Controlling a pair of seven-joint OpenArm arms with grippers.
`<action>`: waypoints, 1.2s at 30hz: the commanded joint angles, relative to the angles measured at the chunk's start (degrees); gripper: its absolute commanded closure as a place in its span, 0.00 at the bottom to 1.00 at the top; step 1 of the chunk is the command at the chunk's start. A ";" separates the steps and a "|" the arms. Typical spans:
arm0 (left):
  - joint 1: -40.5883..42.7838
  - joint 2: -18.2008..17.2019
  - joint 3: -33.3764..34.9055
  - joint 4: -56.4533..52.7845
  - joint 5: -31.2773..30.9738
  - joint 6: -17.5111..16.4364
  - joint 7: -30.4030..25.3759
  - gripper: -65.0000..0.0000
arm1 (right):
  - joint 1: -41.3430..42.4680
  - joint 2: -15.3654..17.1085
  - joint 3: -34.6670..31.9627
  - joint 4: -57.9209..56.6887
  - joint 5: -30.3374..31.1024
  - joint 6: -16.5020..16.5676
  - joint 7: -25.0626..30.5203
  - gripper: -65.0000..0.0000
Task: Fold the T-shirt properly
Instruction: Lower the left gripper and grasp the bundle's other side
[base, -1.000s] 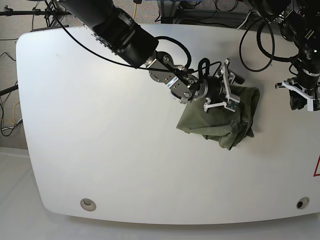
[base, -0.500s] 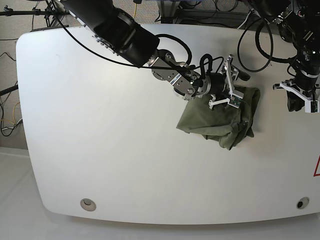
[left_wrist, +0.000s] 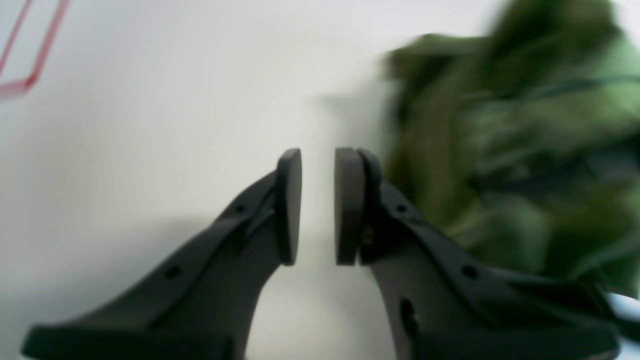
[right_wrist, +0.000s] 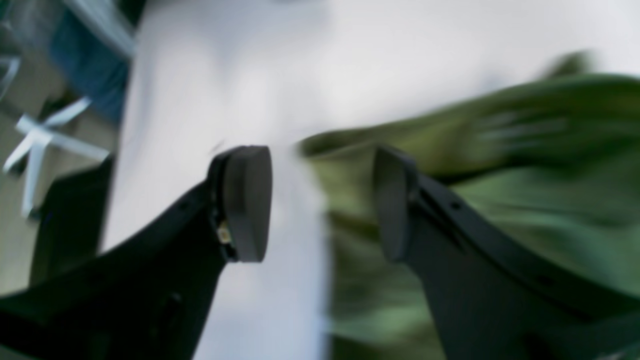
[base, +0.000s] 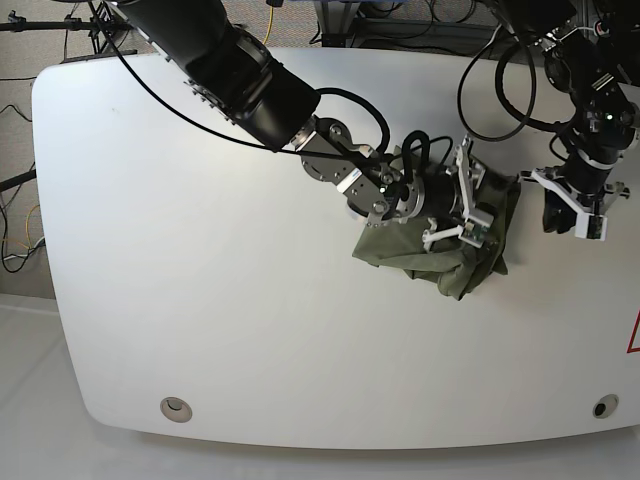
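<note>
Overhead, the gaping right hand (base: 468, 205) covers the crumpled T-shirt (base: 440, 262), gripping nothing.

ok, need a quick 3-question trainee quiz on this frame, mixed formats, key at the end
1. True or false: the T-shirt lies spread flat across the table.
2. Which claw hangs over the shirt? A) left claw B) right claw C) both
3. Fill in: the left claw's jaws have only bare ____ between them.

Key: 1 false, it is a bunched heap. 2 B. 3 table; nothing is gripped, and the shirt sits off to one side in the left wrist view.
</note>
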 joint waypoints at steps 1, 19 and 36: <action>0.25 0.52 3.60 3.01 -0.97 -0.12 -1.55 0.84 | 1.83 -0.66 4.01 1.24 0.45 -0.10 -1.41 0.53; 0.78 0.70 21.44 6.17 -0.80 0.23 6.10 1.00 | 3.06 3.55 10.69 4.41 0.45 -0.10 -5.80 0.88; 0.34 1.13 19.42 0.37 3.86 0.32 8.91 1.00 | 4.20 5.57 15.00 -1.31 0.19 -0.18 -5.45 0.99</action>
